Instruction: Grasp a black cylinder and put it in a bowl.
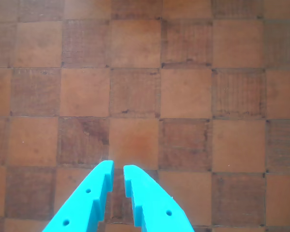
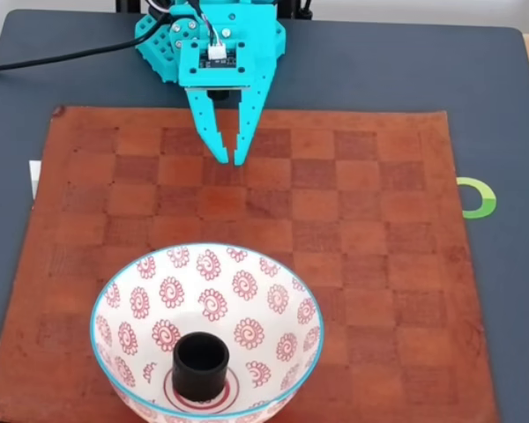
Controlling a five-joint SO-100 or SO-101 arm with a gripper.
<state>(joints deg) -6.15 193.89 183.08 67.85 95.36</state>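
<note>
Jaws nearly closed, empty, well apart from black cylinder in bowl.

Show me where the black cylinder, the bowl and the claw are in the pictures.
black cylinder (image 2: pixel 200 366): fixed view, on its outer side wall.
bowl (image 2: pixel 247 286): fixed view, on its patterned inner wall.
claw (image 2: pixel 230 159): fixed view, midway between the two fingertips, which are nearly together.
</note>
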